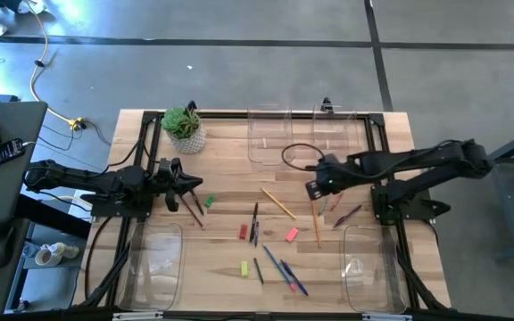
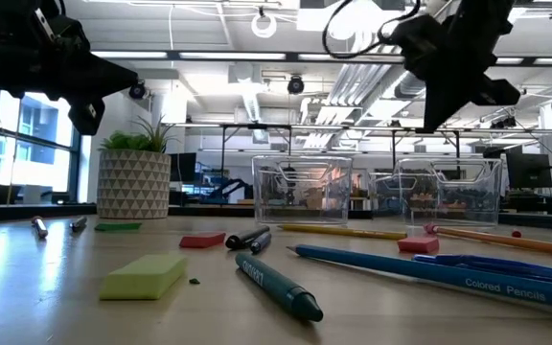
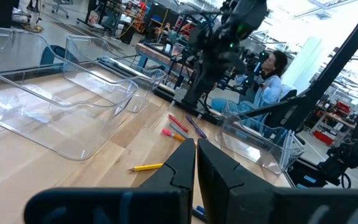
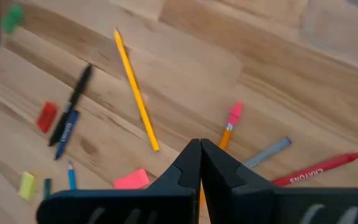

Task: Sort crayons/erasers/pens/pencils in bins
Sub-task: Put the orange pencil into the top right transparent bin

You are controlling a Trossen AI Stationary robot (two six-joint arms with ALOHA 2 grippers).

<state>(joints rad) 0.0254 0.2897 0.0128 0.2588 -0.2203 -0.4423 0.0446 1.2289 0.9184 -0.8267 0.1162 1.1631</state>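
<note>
My right gripper [image 1: 311, 190] hangs shut above the table's middle right, tipped down over an orange pencil with a pink end [image 4: 231, 119]. A yellow pencil [image 4: 135, 90] lies just to its left. Pink [image 1: 292, 234], red [image 1: 243, 232], yellow-green [image 1: 244, 267] and green [image 1: 209, 201] erasers lie flat on the wood among dark pens [image 1: 255, 223] and blue sticks [image 1: 284, 267]. My left gripper [image 1: 201, 185] waits shut at the left, pointing level. Two clear bins [image 1: 270, 135] [image 1: 342, 134] stand at the far edge and two [image 1: 154, 267] [image 1: 368, 267] at the near corners.
A potted plant [image 1: 184, 129] stands at the far left corner. A red crayon [image 4: 319, 169] and a grey stick [image 4: 266, 152] lie right of the orange pencil. A black cable [image 1: 297, 152] loops over the far middle. A seated person [image 3: 271, 78] shows beyond the table.
</note>
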